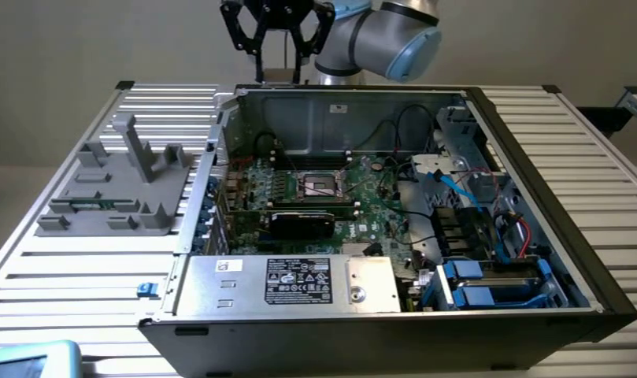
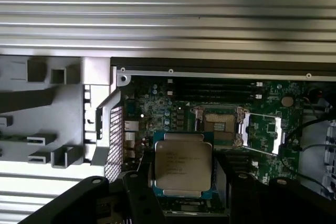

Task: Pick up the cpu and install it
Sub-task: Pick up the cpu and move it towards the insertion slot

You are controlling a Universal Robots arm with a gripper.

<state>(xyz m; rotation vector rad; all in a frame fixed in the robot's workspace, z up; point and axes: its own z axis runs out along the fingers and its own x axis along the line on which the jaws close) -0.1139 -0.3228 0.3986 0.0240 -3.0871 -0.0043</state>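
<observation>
I hold the cpu up in the air with my gripper. Its black fingers press on two sides of the chip, so it is clamped on it. The chip is a flat square with a shiny silver top and a thin green edge. It has tiny grey writing on it, too small for me to read. The wrist view shows this close up, with the open socket on the green board below and its metal frame flipped to the side. In the exterior view the gripper hangs at twelve o'clock from the open computer case, above its back wall. The socket sits near the middle of the case. At six o'clock from the socket is a silver metal box with a black label, and its white print is too small to read. At nine o'clock from the case a grey plastic block with upright posts rests on the ribbed metal table. The round grey and blue arm is at one o'clock.
</observation>
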